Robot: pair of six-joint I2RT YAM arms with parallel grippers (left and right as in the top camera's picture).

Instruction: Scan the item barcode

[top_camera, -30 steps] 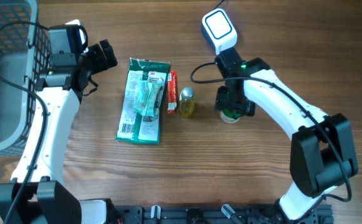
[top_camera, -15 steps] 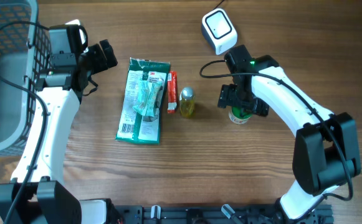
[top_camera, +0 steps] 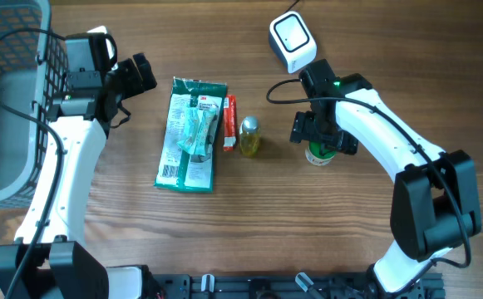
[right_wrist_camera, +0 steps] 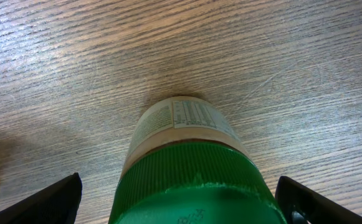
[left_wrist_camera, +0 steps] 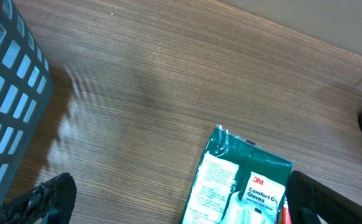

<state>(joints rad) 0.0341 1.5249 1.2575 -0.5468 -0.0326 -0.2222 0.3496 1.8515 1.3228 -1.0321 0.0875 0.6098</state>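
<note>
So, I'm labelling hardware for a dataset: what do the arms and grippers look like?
The left arm and right arm have white links, black joints and looping black cables. The left gripper and right gripper are black. A green light glows near the right wrist.

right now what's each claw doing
left claw: open, empty
right claw: open, one finger either side of the green-lidded jar
</note>
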